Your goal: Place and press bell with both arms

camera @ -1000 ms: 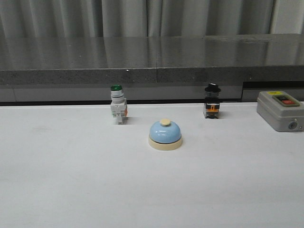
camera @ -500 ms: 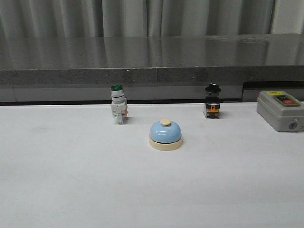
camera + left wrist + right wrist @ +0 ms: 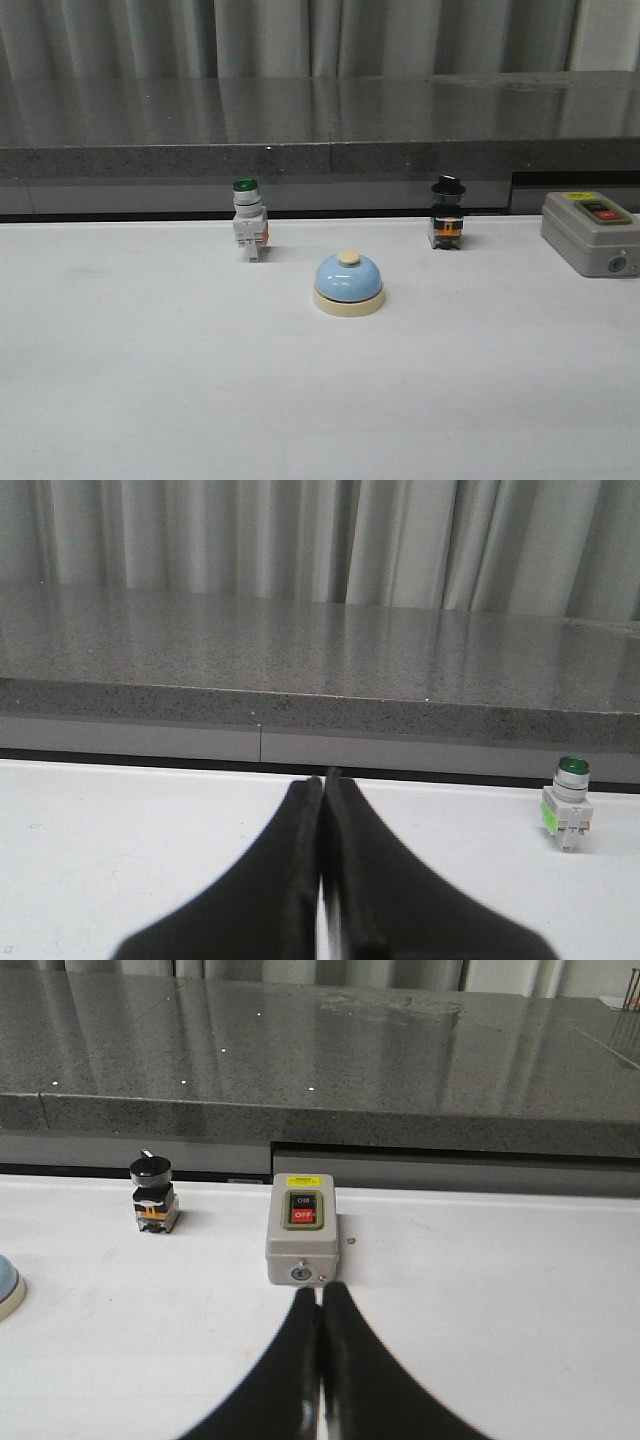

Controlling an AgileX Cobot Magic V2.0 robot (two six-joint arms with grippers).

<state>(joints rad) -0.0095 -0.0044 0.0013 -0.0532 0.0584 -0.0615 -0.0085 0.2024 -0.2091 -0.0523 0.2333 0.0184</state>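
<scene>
Risk, judged: smooth rounded dome slips under clenched tips; bell skids on slick white table [image 3: 150, 400].
Grey box switch [image 3: 301, 1227] just ahead of right gripper [image 3: 320, 1305], clenched, empty.
Left gripper [image 3: 323, 790] clenched, empty.
Bell [image 3: 348, 283] upright, untouched, apart from both grippers.
</scene>
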